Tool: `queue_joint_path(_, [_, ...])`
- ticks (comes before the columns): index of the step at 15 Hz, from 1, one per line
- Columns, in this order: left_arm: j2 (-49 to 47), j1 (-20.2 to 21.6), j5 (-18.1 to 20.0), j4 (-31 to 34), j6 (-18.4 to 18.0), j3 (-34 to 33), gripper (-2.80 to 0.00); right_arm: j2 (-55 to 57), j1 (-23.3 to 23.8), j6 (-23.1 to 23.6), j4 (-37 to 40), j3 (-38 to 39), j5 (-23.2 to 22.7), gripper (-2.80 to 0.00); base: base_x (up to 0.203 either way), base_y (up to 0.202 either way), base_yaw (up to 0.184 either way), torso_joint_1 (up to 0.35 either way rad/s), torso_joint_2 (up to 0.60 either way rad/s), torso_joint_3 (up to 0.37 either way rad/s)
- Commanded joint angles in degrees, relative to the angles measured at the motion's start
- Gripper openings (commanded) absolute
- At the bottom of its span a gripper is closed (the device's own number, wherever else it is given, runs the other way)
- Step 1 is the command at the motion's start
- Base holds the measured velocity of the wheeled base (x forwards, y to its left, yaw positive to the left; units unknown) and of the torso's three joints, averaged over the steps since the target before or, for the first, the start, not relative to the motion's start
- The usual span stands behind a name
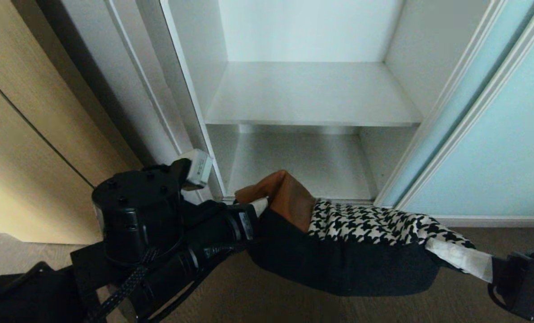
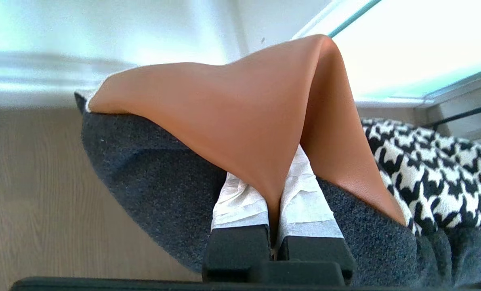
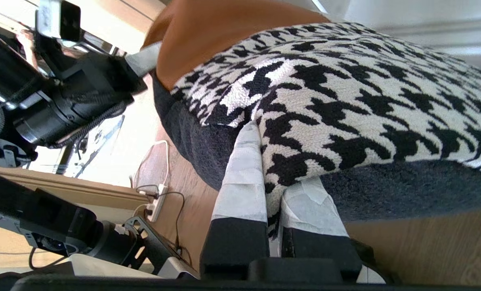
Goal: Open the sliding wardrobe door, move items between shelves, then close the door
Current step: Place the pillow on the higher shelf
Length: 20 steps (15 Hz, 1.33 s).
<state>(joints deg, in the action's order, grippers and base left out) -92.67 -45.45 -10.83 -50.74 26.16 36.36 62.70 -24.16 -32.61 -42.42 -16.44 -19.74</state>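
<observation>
Cushion slung in the air between 2 pincers, in front of the open wardrobe and above the wooden floor, sagging in the middle. Left pincer clamped on the tan leather end, a fold of leather pinched between its white-wrapped fingertips. Right pincer clamped on the houndstooth end, fingertips closed over the fabric edge.

Step in hand, by judgement: carrying the cushion to a shelf. Best done by keeping both grips level and spread enough to take out the sag (a drooping belly could catch on a front edge), then leading in with the long side square to the opening.

Upper shelf bare and wider than the cushion; lower shelf also bare, its front edge just behind the leather end. Thin front lip of the upper shelf the main thing to clear on the way in.

Sliding wardrobe door pushed aside to the right, its silvery frame standing close to the houndstooth end; white side panel of the wardrobe close to the left arm. Little spare room at either side, so a centred entry advisable. Light-brown wooden door further left, well apart from the work.
</observation>
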Motion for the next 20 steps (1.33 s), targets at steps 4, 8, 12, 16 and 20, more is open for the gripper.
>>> queue_joint_path(4, [-1.02,-0.08,-0.07,-0.44,-0.93,0.38,-2.8,0.6,0.26,-1.41,-0.31,-0.16,-0.12,-2.8,0.0,0.0,0.0,0.005,0.0,0.204])
queue_joint_path(8, [-0.93,-0.08,-0.07,-0.49,-1.02,0.29,-2.8,0.59,0.34,-3.25,-0.29,-0.53,-0.13,-2.8,0.0,0.0,0.0,0.001,0.0,0.204])
queue_joint_path(12, [-1.11,-0.08,-0.07,-0.94,-1.02,-0.94,-2.8,0.62,0.34,-3.25,-0.29,-0.35,-0.13,-2.8,0.0,0.0,0.0,0.005,0.0,0.201])
queue_joint_path(16, [-0.85,-0.08,-0.07,-0.94,-1.02,-0.77,-2.8,0.85,0.26,-3.25,-0.29,-0.35,-0.13,-2.8,0.0,0.0,0.0,0.002,0.0,0.203])
queue_joint_path(20, [-1.02,-0.08,-0.07,-0.94,-1.02,-0.77,-2.8,0.67,0.26,-3.25,-0.29,-0.26,-0.13,-2.8,0.0,0.0,0.0,0.003,0.0,0.201])
